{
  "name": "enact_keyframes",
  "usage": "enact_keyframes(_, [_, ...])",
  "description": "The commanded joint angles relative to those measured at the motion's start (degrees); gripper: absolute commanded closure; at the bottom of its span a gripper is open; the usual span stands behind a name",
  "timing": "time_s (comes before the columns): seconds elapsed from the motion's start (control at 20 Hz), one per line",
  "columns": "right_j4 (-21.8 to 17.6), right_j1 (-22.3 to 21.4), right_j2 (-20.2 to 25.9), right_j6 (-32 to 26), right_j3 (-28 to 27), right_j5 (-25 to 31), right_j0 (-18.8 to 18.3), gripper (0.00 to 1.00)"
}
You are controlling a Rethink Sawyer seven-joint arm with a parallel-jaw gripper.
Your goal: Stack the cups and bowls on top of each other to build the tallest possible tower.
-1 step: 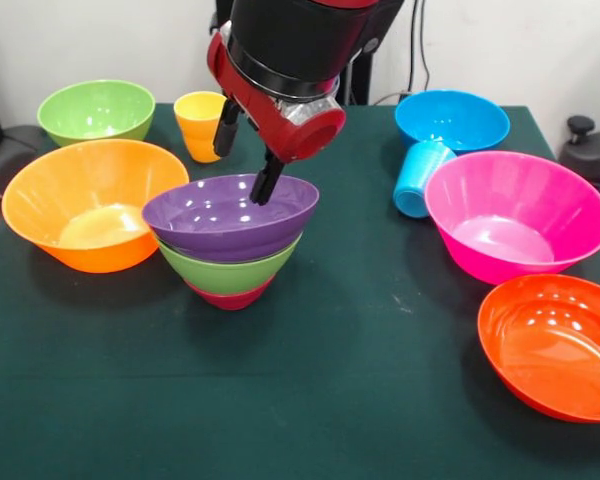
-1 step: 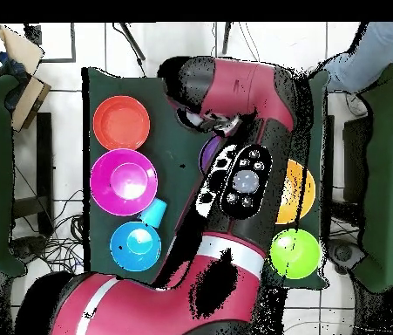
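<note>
Overhead: tower [image 2: 206, 153] almost wholly hidden under arm [image 2: 243, 179], only purple sliver showing, orange bowl [image 2: 301, 194] half covered; front: red-orange bowl [image 1: 555, 345] cut by right edge, crimson bowl [image 1: 230, 296] mostly buried beneath green bowl [image 1: 230, 268].

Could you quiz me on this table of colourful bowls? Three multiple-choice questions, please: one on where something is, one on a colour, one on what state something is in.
1. Where is the yellow-orange cup?
A. beside the green bowl at the table's far edge
B. inside the pink bowl
C. on the stack

2. Which colour tops the stack?
A. crimson
B. purple
C. green

3. How is the light blue cup?
A. upright
B. upside down inside a bowl
C. tipped over

Answers: 1 A, it stands on the cloth next to that bowl. 2 B, the purple bowl sits uppermost. 3 C, it lies against the blue bowl.
</note>
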Motion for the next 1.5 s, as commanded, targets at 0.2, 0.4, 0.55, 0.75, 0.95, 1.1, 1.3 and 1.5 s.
enact_keyframes(0.2, [-5.5,3.67,6.7,-11.45,3.48,1.52,-0.13,0.0])
enact_keyframes(0.4, [-6.08,4.62,5.76,-10.42,2.29,2.47,0.32,0.0])
enact_keyframes(0.55, [-5.95,5.2,6.07,-9.53,3.19,0.21,0.36,0.0])
enact_keyframes(0.75, [-5.34,6.18,7.46,-9.2,5.24,-4.42,-0.35,0.0])
enact_keyframes(0.95, [-4.58,5.92,8.38,-9.4,7.11,-6.89,-0.97,0.0])
enact_keyframes(1.1, [-3.55,4.27,8.87,-9.26,8.85,-7.74,-1.09,0.0])
enact_keyframes(1.3, [-3.14,1.17,8.58,-9.99,10.25,-5.73,-0.82,0.0])
enact_keyframes(1.5, [-2.57,-4.06,7.68,-10.08,12.68,-2.14,-0.04,0.0])
